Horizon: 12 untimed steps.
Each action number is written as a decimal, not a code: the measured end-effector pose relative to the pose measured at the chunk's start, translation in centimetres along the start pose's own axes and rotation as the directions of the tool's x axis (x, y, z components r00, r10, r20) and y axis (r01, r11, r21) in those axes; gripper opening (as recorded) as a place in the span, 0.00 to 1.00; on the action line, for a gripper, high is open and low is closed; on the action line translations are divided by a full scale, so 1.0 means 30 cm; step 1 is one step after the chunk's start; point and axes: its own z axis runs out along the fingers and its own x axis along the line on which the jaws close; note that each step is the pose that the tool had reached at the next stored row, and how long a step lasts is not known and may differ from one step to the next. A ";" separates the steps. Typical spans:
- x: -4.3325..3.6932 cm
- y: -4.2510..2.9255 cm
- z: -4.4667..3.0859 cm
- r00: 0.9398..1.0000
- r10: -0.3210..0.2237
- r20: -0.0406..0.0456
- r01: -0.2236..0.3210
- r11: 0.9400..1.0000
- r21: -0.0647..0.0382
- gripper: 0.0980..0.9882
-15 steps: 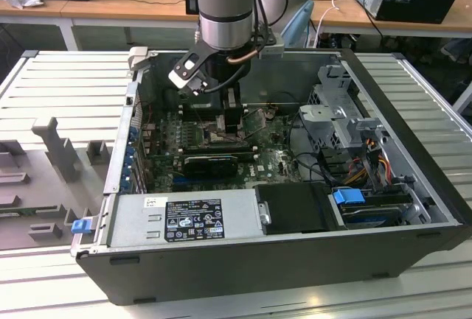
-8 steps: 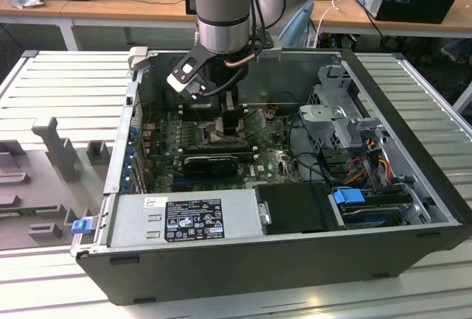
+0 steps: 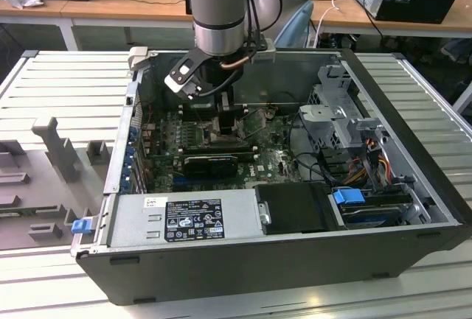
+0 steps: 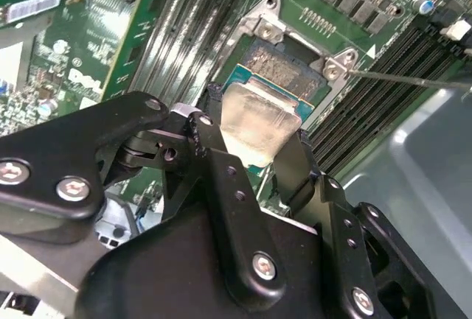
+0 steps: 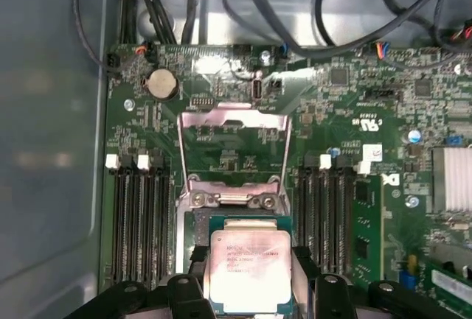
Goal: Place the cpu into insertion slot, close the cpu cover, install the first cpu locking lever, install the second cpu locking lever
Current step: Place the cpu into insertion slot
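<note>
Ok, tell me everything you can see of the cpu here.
The cpu is a small flat square chip, pale silver-grey metal on top with faint print, green board edging round it. It lies level over the open socket, clamped on two opposite sides by the gripper's black fingers. Whether it is seated cannot be told.

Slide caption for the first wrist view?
Gripper holds the cpu at the motherboard socket, with the cpu cover raised open.

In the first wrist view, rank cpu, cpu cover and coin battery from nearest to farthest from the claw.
1. cpu, gripped in the claw.
2. cpu cover, raised open beyond the cpu.
3. coin battery, farther on, past the cover.
</note>
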 end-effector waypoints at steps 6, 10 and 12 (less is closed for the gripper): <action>0.013 -0.007 0.040 0.999 0.036 0.003 -0.036 0.999 0.000 0.48; 0.014 -0.009 0.062 0.999 0.037 0.003 -0.037 0.999 0.000 0.48; 0.014 -0.010 0.071 1.000 0.028 0.002 -0.028 1.000 0.000 0.48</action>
